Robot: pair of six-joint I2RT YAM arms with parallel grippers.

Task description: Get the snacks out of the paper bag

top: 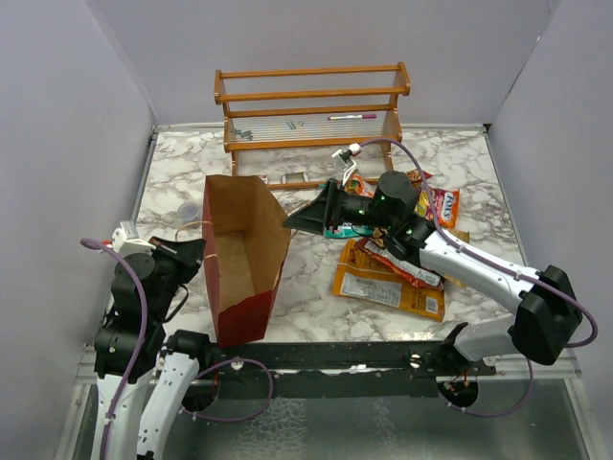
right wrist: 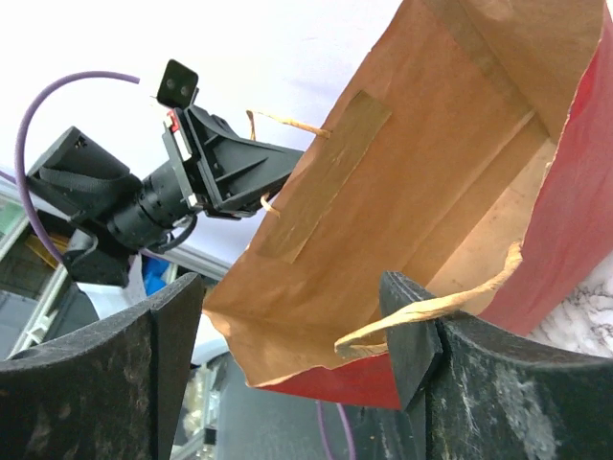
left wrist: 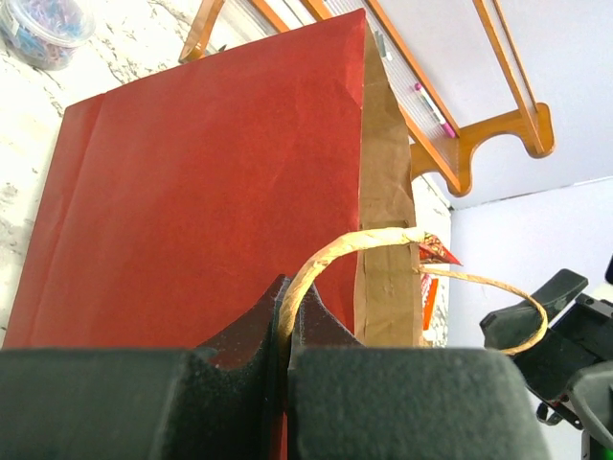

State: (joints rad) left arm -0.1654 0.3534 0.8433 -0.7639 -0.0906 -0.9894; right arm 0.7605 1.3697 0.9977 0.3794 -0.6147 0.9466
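The paper bag (top: 244, 254) stands open, dark red outside, brown inside. My left gripper (top: 194, 251) is at its left side, shut on a twine handle (left wrist: 326, 259); the red bag wall (left wrist: 201, 182) fills the left wrist view above the left gripper (left wrist: 284, 316). My right gripper (top: 290, 222) is open at the bag's right rim. In the right wrist view the right gripper (right wrist: 292, 326) faces the bag's brown inside (right wrist: 421, 163), with the other handle (right wrist: 431, 307) lying against its right finger; no packet shows inside. Snacks lie right of the bag: orange packets (top: 388, 283), a red one (top: 442, 203), a teal one (top: 337, 232).
A wooden rack (top: 311, 110) stands at the back of the marble table. A small clear cup of beads (top: 188, 210) sits left of the bag, also in the left wrist view (left wrist: 43, 24). White walls enclose three sides.
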